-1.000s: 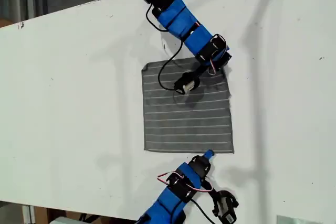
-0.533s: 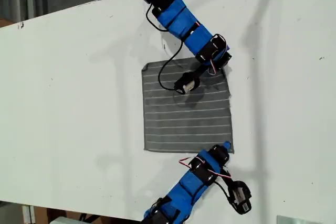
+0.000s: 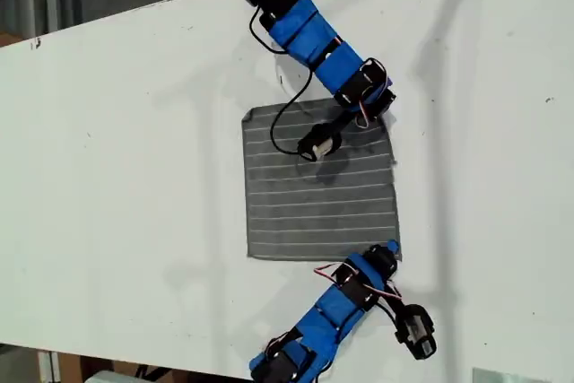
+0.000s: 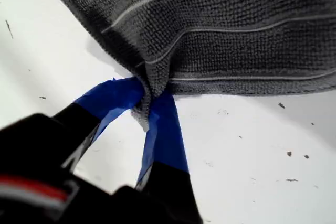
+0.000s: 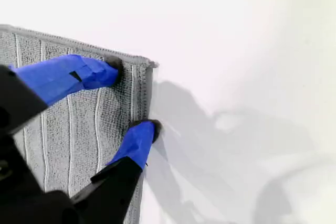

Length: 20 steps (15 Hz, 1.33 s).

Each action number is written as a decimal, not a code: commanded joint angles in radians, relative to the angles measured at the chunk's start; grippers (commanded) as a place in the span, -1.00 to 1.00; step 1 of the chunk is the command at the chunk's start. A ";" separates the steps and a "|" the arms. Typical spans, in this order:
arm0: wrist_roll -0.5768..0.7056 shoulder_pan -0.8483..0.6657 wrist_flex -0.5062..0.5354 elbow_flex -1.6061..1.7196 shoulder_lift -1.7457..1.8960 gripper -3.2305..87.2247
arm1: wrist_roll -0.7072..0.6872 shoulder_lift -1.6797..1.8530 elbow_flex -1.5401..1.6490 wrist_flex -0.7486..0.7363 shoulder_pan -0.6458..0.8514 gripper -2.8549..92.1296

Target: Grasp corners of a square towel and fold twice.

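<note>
My first gripper (image 4: pixel 148 109) pinches a corner of the ribbed grey towel (image 3: pixel 318 190); my second gripper (image 5: pixel 131 98), newly arrived, straddles another, spread.

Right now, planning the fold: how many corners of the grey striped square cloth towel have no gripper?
2: upper corner, lower corner, on the exterior view's left. My first gripper pinches a third; my second gripper straddles the fourth.

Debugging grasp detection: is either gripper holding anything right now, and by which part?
My first gripper is pinching a corner of the towel. My second gripper straddles another corner, jaws open, holding nothing.
</note>
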 commanded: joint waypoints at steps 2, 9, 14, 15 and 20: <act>-0.025 0.023 -0.044 -0.115 -0.115 -0.80 | 0.008 0.009 -0.003 0.003 -0.008 -0.94; -0.081 0.044 0.199 -0.327 -0.080 -0.93 | 0.032 0.066 -0.086 0.107 -0.017 -0.94; 0.109 -0.005 0.156 -0.327 0.156 -0.93 | 0.049 0.236 -0.155 0.290 0.011 -0.94; 0.149 -0.018 0.152 -0.325 0.199 -0.93 | 0.037 0.268 -0.156 0.307 0.028 -0.94; 0.201 -0.164 0.278 -0.258 0.357 -0.93 | -0.140 0.420 -0.146 0.308 0.176 -0.94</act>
